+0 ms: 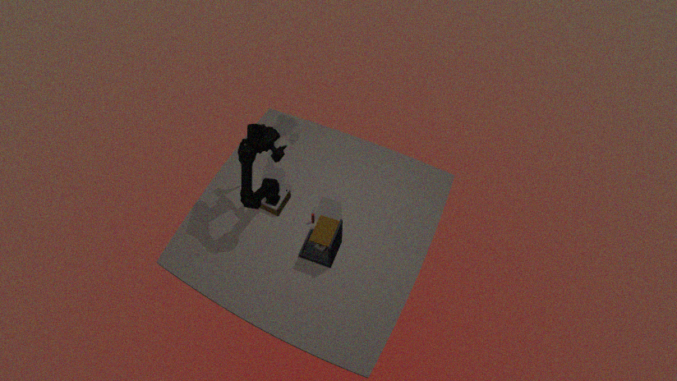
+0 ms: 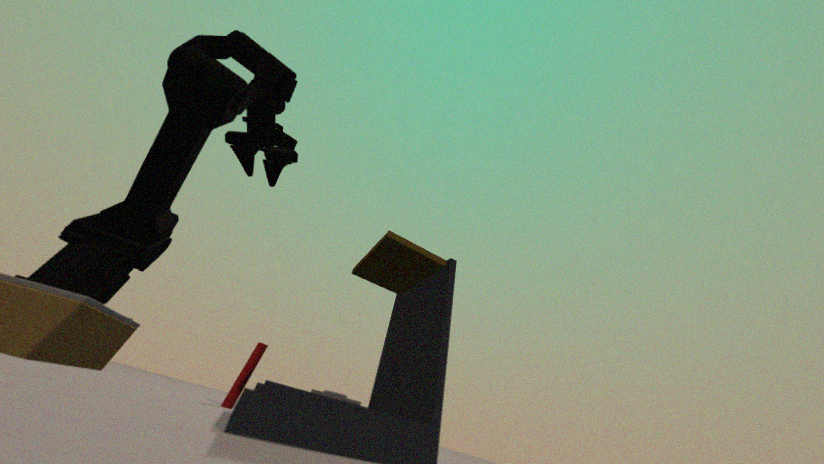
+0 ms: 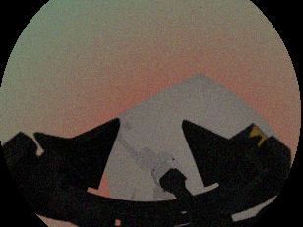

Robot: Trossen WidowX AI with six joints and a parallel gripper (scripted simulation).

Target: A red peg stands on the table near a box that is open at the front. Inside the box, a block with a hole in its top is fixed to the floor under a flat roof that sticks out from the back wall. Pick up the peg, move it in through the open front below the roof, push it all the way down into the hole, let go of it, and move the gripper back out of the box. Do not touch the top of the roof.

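Observation:
The red peg [image 1: 312,218] [image 2: 245,374] stands on the table just outside the dark box [image 1: 336,245] [image 2: 322,423]; it does not show in the wrist view. The yellow flat roof [image 1: 324,231] [image 2: 397,266] sticks out from the top of the back wall. Below it, only the top of the grey block [image 2: 334,395] shows over the low side wall; its hole is hidden. My gripper [image 1: 284,151] [image 2: 261,179] [image 3: 151,122] is open and empty, high above the table, well away from the peg and higher than the roof.
The arm's yellow-sided base [image 1: 271,208] [image 2: 57,334] stands on the grey table [image 1: 379,189] [image 2: 51,403] [image 3: 207,104], across the peg from the box. The box's dark back wall [image 2: 412,345] rises to the roof. In the wrist view, a small yellow patch [image 3: 256,133] shows beside the right finger.

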